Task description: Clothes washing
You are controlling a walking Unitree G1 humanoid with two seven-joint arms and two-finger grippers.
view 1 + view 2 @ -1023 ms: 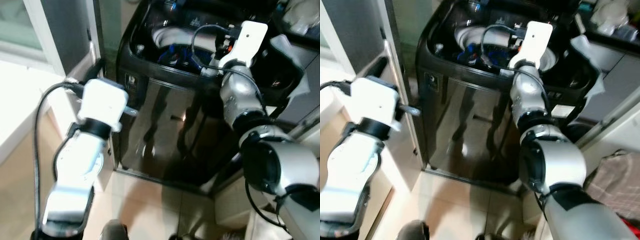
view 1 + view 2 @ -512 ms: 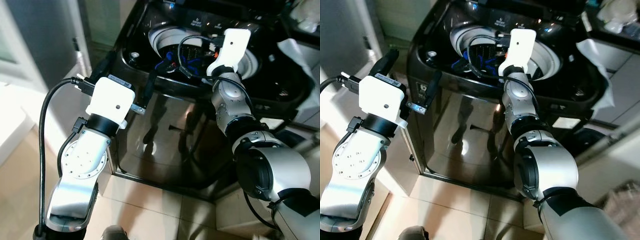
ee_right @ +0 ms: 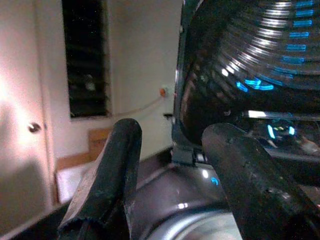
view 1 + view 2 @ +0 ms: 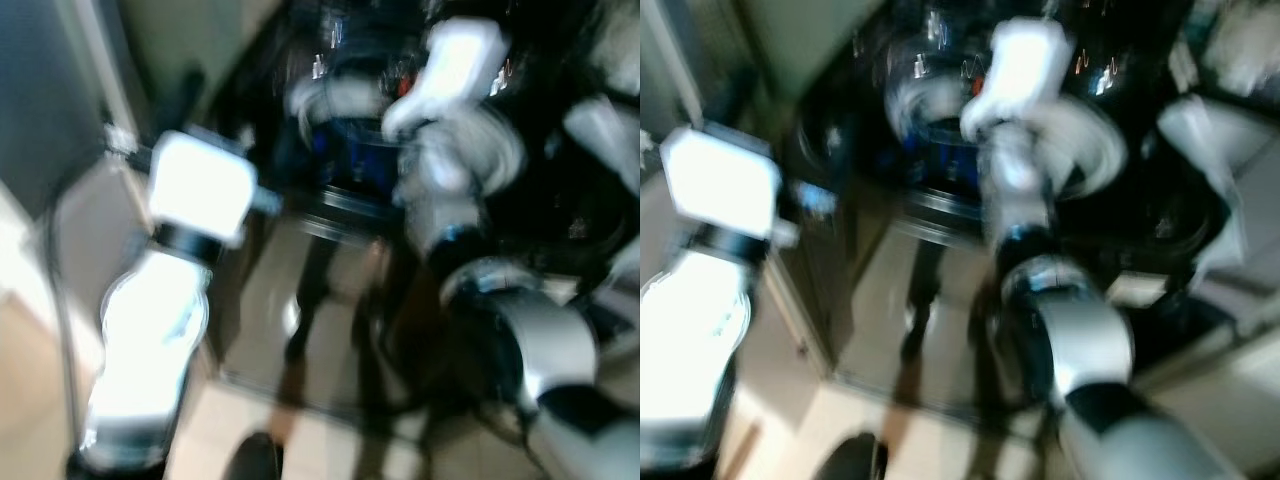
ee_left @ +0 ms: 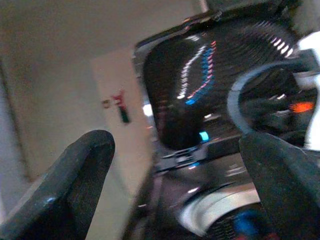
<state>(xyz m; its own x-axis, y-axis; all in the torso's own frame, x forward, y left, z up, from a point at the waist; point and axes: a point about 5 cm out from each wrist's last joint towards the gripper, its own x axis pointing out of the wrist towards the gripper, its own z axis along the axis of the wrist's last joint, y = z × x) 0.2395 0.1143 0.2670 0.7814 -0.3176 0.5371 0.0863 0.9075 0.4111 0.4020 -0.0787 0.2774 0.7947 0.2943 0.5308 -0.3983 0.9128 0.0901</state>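
A dark top-loading washing machine (image 4: 330, 290) stands open before me, much blurred. Blue clothes (image 4: 350, 150) lie in its white-rimmed drum (image 4: 1090, 150). My right arm reaches over the drum, and my right gripper (image 3: 175, 185) is open with nothing between its fingers, facing the raised lid (image 3: 250, 60). My left arm is held up at the machine's front left corner. My left gripper (image 5: 182, 180) is wide open and empty, pointing at the lid and the drum rim (image 5: 215, 220).
A grey door or panel (image 4: 50, 100) stands close on the left. White crumpled material (image 4: 600, 130) lies right of the machine. Pale floor tiles (image 4: 250, 420) run in front of it.
The head views have become strongly blurred and shifted, so the camera is moving. Both arms stay raised at the machine's opening, both grippers open.
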